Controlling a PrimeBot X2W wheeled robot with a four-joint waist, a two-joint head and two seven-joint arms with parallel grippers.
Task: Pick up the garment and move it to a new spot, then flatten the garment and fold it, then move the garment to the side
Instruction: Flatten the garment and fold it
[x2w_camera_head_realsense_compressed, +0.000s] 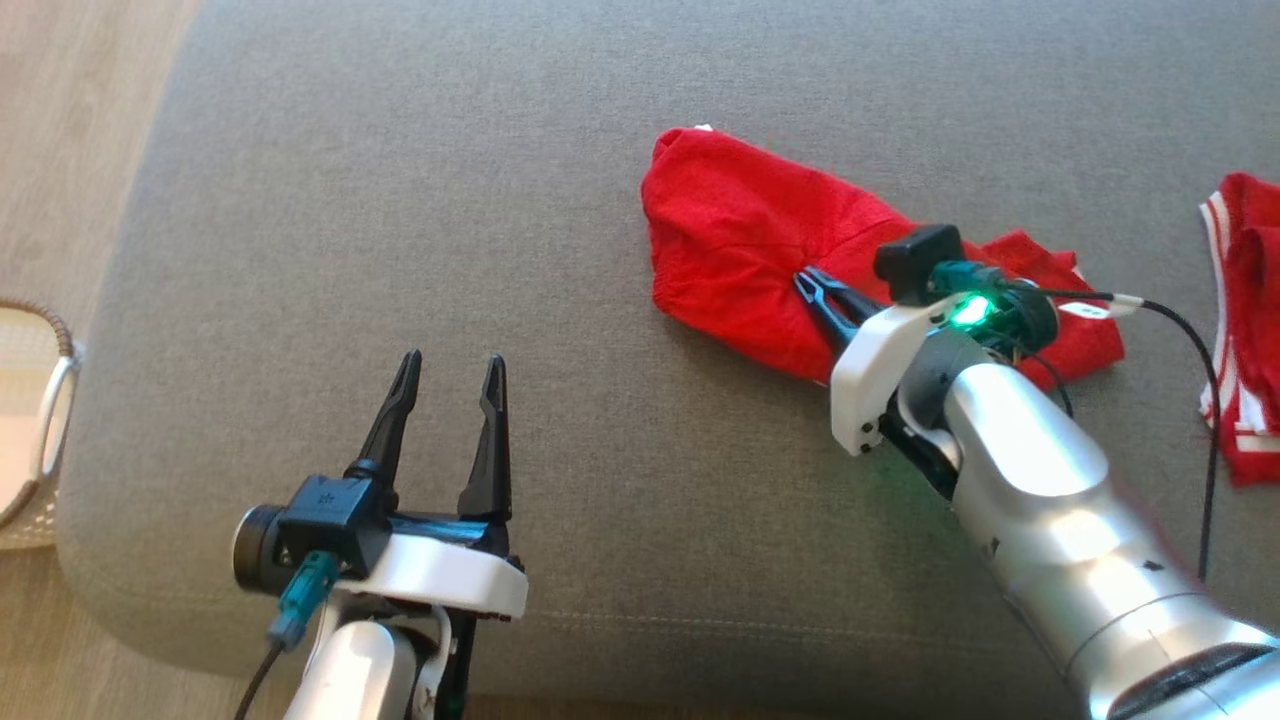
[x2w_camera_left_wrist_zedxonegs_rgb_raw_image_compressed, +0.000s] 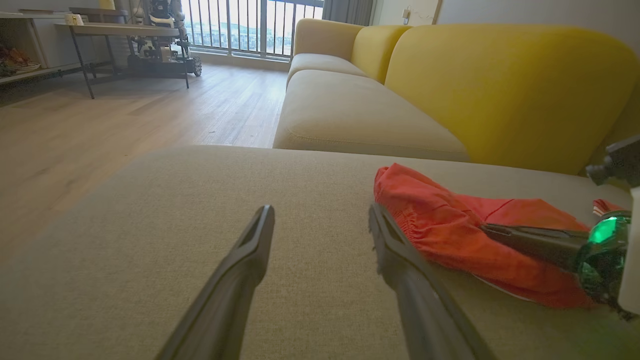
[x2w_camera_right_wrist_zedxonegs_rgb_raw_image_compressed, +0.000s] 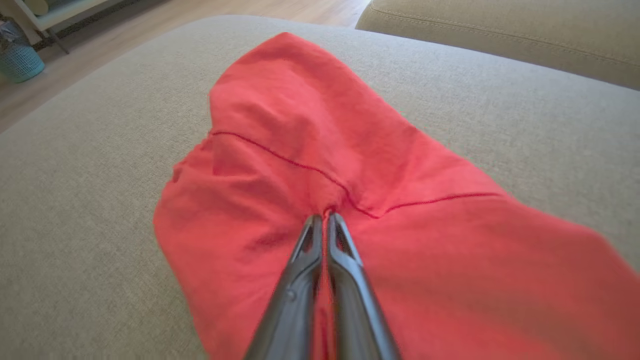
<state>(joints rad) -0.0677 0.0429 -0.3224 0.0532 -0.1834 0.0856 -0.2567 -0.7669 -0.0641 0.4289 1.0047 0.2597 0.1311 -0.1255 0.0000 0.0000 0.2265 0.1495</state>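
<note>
Garment position: the crumpled red fabric garment (x2w_camera_head_realsense_compressed: 740, 240) lies on the wide grey upholstered cushion (x2w_camera_head_realsense_compressed: 400, 200), toward its right side and well in from the near edge. Its long axis runs diagonally, from a far end toward the cushion's near right corner.

I read the right gripper (x2w_camera_head_realsense_compressed: 805, 283) as closed. In the right wrist view its two dark fingers meet at the tips, where the red seams converge, and a small pucker of cloth appears to be pinched between them. The fingers point roughly along the garment's long axis, toward its far end. The right arm is the nearer one, since it is already on the cloth.

The left gripper (x2w_camera_head_realsense_compressed: 452, 365) has its jaws spread wide and holds nothing. It sits above the cushion's near left part, well apart from the garment, which lies to its right and farther away.

Obstacles:
- A second red garment with white stripes (x2w_camera_head_realsense_compressed: 1245, 320) lies at the cushion's right edge, near the first.
- The black wrist cable (x2w_camera_head_realsense_compressed: 1190, 340) hangs between the two garments.
- A woven basket with a pale handle (x2w_camera_head_realsense_compressed: 30, 420) stands beyond the left edge.

I judge the open grey area to the left to be the free path for a lift and carry.
</note>
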